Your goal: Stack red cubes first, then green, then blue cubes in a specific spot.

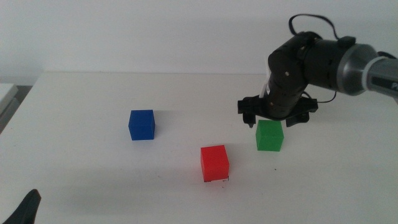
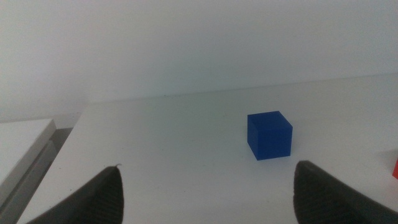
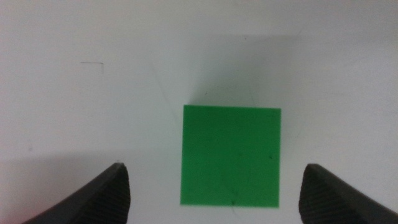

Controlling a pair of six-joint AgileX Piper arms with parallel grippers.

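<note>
Hovering right claw [image 3: 211, 193] spread above green cube [image 3: 231, 155], faces square to jaws; left claw [image 2: 205, 196] spread.

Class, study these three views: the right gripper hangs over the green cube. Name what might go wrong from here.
1. The right gripper hangs open above the green cube, which sits off-centre between the jaws in the wrist view; closing could nudge it.
2. The red cube stands close by; a swing across might knock it.
</note>
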